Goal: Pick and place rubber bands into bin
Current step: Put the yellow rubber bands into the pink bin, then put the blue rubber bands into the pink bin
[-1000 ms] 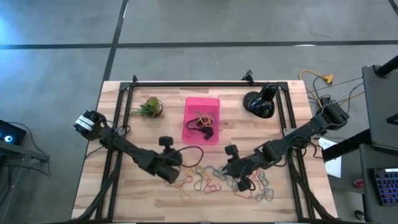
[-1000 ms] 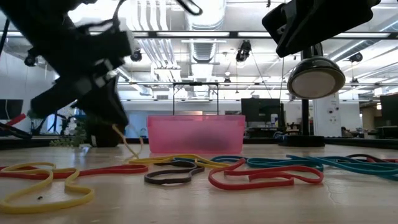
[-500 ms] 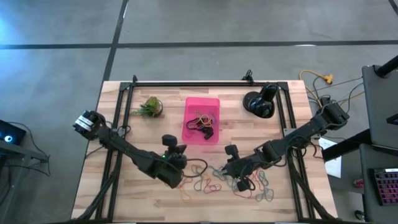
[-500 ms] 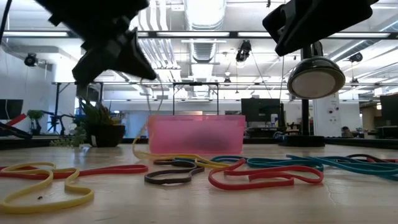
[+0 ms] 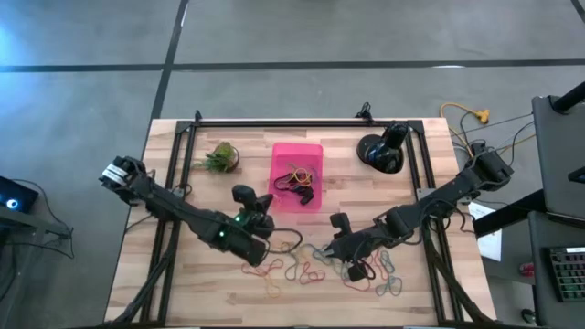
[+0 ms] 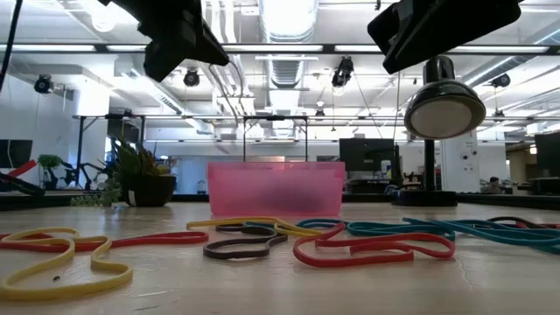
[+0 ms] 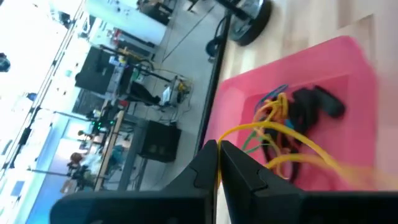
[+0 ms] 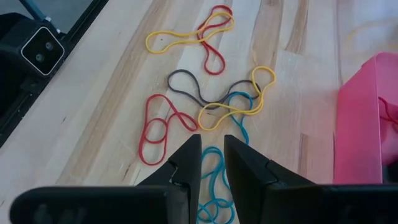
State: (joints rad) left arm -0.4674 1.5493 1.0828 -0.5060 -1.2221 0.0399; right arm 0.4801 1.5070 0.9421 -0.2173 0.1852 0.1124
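The pink bin (image 5: 297,175) stands at the table's middle far side, with several rubber bands (image 7: 280,115) lying in it. My left gripper (image 5: 265,219) hangs just short of the bin's near wall, high above the table (image 6: 184,39), shut on a yellow rubber band (image 7: 273,130). More rubber bands in red, yellow, blue and dark grey (image 5: 311,270) lie flat on the wood near the front edge. My right gripper (image 5: 322,253) hovers over them, its fingers (image 8: 211,146) a small way apart with nothing between them. My left gripper pinches one end of the yellow band's loop (image 7: 229,132) between its two fingertips. The fingers point toward the bin from its near side, tipped only slightly down. The rest of the loop swings free beyond the fingers in front of the bin; its far part is blurred.
A small green plant (image 5: 219,157) stands left of the bin and a round black object (image 5: 379,151) right of it. A black frame rail (image 5: 302,122) runs along the far edge. Bare wood lies at the table's left front (image 5: 155,274).
My left gripper has risen and gone toward the bin, tipping from steeply downward to nearly level and rolling, staying shut. The yellow band has come up with it: a strand that trailed down to the table in the low view no longer shows there.
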